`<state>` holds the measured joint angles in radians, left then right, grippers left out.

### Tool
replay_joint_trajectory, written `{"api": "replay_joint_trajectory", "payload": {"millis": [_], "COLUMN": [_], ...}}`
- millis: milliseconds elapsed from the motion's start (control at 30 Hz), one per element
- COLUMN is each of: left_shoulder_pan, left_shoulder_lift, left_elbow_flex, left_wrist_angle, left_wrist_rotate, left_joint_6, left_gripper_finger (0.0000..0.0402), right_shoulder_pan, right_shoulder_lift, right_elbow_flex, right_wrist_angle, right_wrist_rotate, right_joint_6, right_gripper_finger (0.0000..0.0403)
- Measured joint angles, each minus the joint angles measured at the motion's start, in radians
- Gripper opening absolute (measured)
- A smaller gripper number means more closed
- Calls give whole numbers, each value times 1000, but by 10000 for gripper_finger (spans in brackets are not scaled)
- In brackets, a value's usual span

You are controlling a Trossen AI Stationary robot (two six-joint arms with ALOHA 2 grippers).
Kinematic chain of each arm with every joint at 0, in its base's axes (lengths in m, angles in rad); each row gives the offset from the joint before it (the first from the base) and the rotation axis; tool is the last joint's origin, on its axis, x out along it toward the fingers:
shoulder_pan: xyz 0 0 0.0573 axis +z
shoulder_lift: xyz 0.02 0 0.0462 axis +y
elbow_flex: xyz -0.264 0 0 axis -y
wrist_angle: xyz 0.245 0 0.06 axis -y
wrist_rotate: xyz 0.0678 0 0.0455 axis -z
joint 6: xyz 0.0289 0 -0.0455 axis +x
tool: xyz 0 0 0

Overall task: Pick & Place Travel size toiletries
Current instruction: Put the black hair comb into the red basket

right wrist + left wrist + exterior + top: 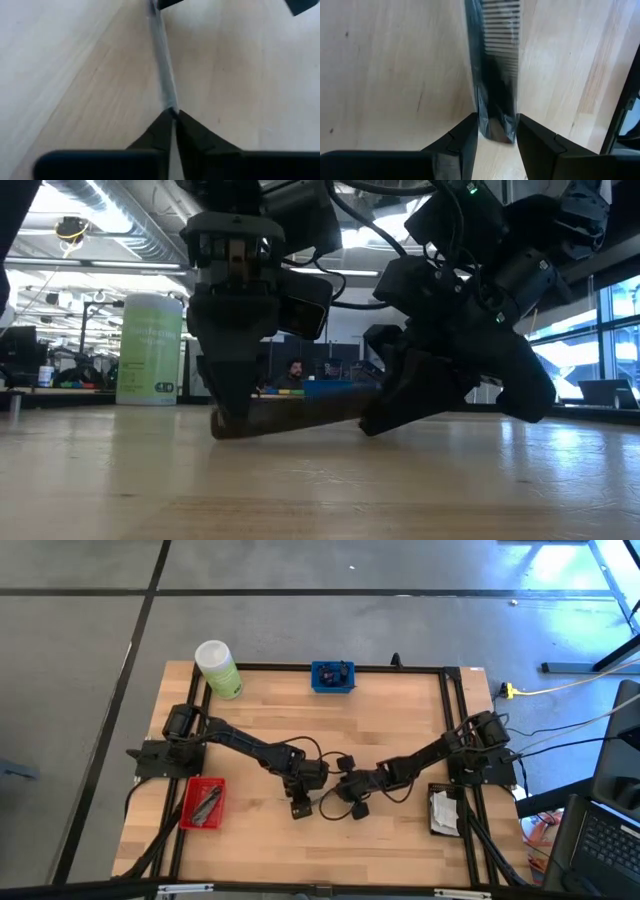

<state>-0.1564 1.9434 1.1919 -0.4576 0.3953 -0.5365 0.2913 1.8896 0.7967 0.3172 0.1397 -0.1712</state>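
Observation:
A black comb in a clear packet (495, 75) lies low over the wooden table's middle, between my two grippers, and shows as a dark strip (300, 412) in the low view. My left gripper (496, 137) is shut on the packet's left end, fingers slanting down. My right gripper (173, 117) comes from the right and is shut on the packet's other end. In the high view both grippers meet near the table's middle, the left (300, 805) and the right (340, 792). My left gripper pinches the packet's end (495, 131) between its two fingers, one on each long side, slanting down from above and along the comb. That end sits at the table (225, 426). My right gripper pinches the packet's thin edge (170, 102) between its fingertips, slanting down from the table's right. The packet runs straight away from the fingers, close over the wood.
A big light-green bottle (218, 668) stands at the far left. A blue tray (332, 676) sits at the far edge, a red tray (203, 803) near the left arm's base and a dark tray with white sachets (443, 810) near the right arm's base.

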Motion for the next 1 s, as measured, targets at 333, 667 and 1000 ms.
{"api": "replay_joint_trajectory", "payload": {"millis": [333, 667, 1000], "left_shoulder_pan": [0, 1, 1], "left_shoulder_lift": [-3, -5, -5], "left_elbow_flex": [1, 2, 2], "left_wrist_angle": [0, 20, 19], "left_wrist_rotate": [-9, -16, -19], "left_joint_6": [0, 11, 19], "left_gripper_finger": [127, 127, 127], "right_shoulder_pan": [0, 0, 0], "right_shoulder_lift": [0, 0, 0], "right_elbow_flex": [0, -1, -1], "right_wrist_angle": [5, 41, 49], "right_wrist_rotate": [-39, -54, -95], "right_joint_6": [49, 58, 56], "right_gripper_finger": [74, 173, 18]}}
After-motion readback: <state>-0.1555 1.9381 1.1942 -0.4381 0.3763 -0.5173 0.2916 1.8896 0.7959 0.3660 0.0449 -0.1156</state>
